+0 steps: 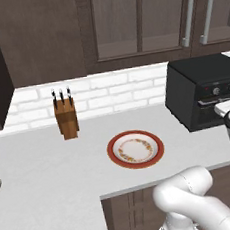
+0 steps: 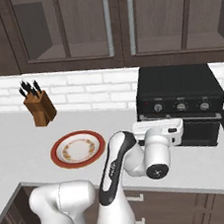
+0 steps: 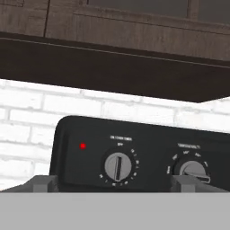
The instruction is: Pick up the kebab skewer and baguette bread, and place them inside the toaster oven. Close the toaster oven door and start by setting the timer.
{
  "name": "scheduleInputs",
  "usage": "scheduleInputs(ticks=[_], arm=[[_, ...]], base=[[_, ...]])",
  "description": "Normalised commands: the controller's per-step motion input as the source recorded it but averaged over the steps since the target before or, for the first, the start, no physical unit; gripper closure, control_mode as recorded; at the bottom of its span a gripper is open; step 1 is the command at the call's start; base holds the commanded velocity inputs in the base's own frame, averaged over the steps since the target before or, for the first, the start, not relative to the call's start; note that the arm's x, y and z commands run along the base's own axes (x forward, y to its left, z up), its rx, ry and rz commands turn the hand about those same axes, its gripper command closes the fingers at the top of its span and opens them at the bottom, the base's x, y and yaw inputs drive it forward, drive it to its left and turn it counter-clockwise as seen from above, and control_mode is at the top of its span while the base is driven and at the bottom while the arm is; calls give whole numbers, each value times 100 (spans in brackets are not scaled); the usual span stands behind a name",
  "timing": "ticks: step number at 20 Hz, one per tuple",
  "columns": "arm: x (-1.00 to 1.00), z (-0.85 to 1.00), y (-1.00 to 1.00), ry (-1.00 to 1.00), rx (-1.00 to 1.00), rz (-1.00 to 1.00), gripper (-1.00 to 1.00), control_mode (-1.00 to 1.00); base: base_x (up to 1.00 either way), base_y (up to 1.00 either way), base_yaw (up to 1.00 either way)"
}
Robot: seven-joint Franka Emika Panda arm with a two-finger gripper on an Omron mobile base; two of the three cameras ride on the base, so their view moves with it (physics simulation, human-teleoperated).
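The white arm point(image 2: 116, 168) rises from the near edge of the counter point(image 1: 48, 179) and bends forward toward the toaster oven point(image 2: 180, 103). Its gripper point(image 3: 117, 182) sits just in front of the oven's control strip; in the hand view the two grey fingertips point(image 3: 42, 182) stand wide apart, one at either side of the left-hand knob point(image 3: 118, 166), with nothing between them. Whether they touch the oven front I cannot tell.

A little further in, on the pale counter, lies a round plate point(image 1: 135, 149) with a red rim and a patterned cream centre, near the front edge and left of the oven. Nothing rests on it.

The toaster oven is a matte black box toward the right end of the counter, its back close to the wall. The toaster oven door point(image 2: 198, 130) stands upright against the front, below the knobs. In the right base view three small knobs run along the top front. The hand view shows the left-hand knob with its pointer upright, a red light point(image 3: 82, 146) lit to its left, and a second knob point(image 3: 193, 170) to its right. The skewer and the bread cannot be made out through the dark door.

Further back, a wooden knife block point(image 1: 66, 118) with dark handles stands near the white brick backsplash point(image 1: 109, 92), well left of the oven. Dark wooden wall cabinets point(image 2: 108, 25) with long metal handles hang above.
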Motion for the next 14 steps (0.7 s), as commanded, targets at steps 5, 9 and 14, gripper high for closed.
scheduleInputs(ticks=[5,9,14], arm=[[-5,1,6,0,2,-1,-100,-100],[14,0,2,0,3,0,-100,-100],[28,0,-2,0,3,0,-100,-100]], base=[[0,0,0],[0,0,0],[0,0,0]])
